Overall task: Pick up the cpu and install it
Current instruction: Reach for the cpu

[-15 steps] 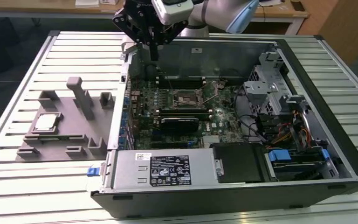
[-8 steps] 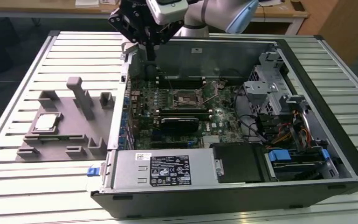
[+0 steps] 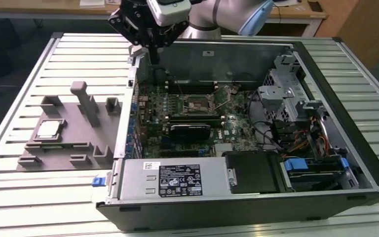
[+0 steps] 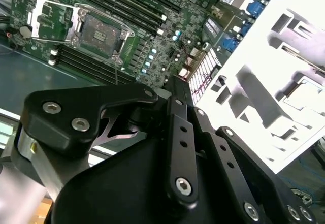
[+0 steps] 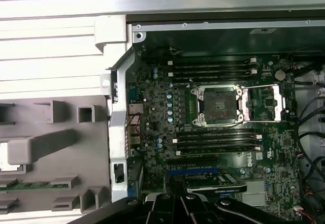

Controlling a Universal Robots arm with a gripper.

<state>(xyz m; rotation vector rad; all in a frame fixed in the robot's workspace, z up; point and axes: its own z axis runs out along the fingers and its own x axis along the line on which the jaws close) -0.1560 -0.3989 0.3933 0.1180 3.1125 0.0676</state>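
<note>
The cpu [image 3: 48, 130], a small silver square chip, lies flat in a recess of the grey fixture tray [image 3: 64, 148] at the exterior view's left, outside the computer case. My gripper [image 3: 155, 58] hangs above the case's back left corner, far from the cpu, with its dark fingers together and nothing between them. In the second wrist view the gripper [image 4: 175, 82] tapers to one closed tip. The motherboard socket [image 3: 198, 103] stands with its metal frame swung open; it appears in both wrist views [image 5: 219, 102] [image 4: 99, 31].
The open computer case [image 3: 347, 123] lies on a slatted metal table [image 3: 18, 197]. Inside are a power supply [image 3: 173, 177], a drive cage [image 3: 288, 98], loose cables [image 3: 295, 143] and a dark expansion card [image 3: 189, 131]. A case wall separates tray and motherboard.
</note>
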